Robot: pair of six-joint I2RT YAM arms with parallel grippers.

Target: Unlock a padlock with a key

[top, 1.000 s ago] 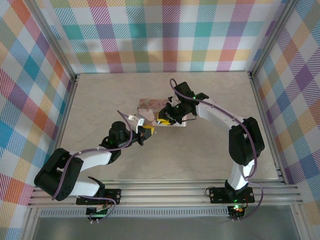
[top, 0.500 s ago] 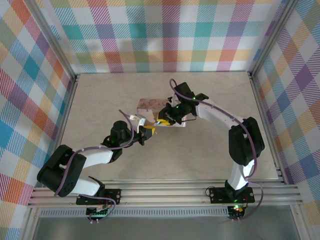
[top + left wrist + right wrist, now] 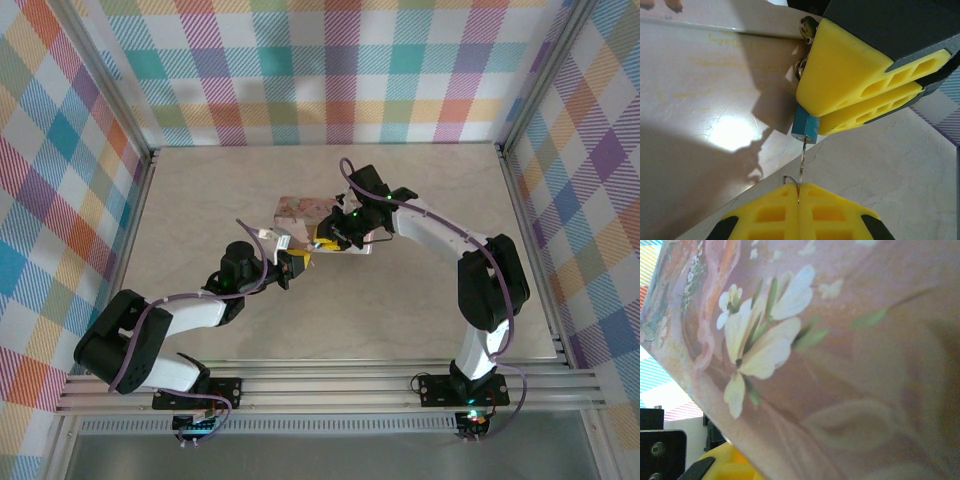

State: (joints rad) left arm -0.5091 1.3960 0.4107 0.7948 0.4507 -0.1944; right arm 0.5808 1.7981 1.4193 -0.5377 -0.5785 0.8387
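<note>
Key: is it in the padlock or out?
Tip in, it seems: the key, pinched in the left tool, runs straight into the end face of the padlock. How deep, cannot tell.

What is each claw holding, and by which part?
Left claw pinches the key at its ring end; right claw clamps the padlock by its blue body.

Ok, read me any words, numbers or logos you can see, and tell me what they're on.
No text can be read.
Tin: painted flowers and leaves, and what looks like yellow lettering on its pale side, too faint to read.
Padlock: plain blue face, no marking visible.
Key: too thin to show any stamp.
</note>
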